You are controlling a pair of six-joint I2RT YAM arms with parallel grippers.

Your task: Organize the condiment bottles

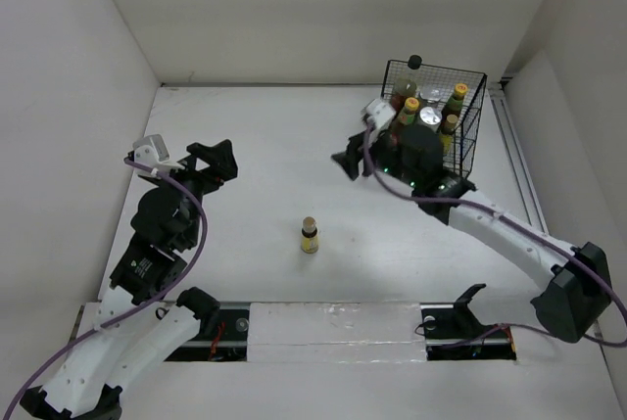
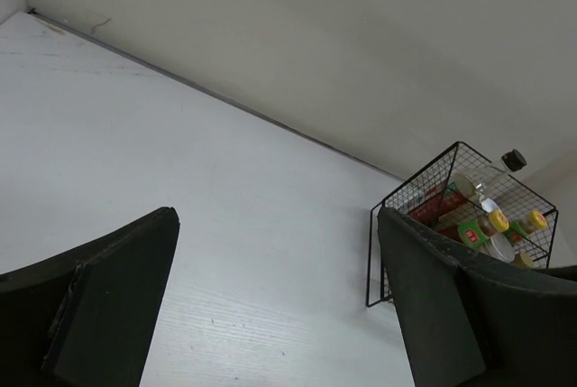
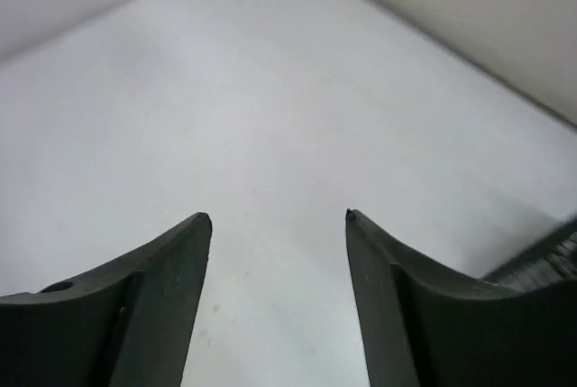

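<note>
Left fingers (image 2: 108, 306) spread wide, right fingers (image 3: 406, 315) narrower, both empty; we count one yellow bottle (image 1: 310, 237) on the surface (image 1: 245, 165) and at least five bottles (image 1: 411, 107) in one wire basket (image 1: 475, 136).

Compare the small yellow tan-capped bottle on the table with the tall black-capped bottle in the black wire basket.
Place: the small yellow tan-capped bottle stands alone on the white table; the tall black-capped bottle sits in the black wire basket. Pose: the small one is upright; the tall one leans, cap poking above the rim. Cap: tan versus black. Shared: both have their caps on.
</note>
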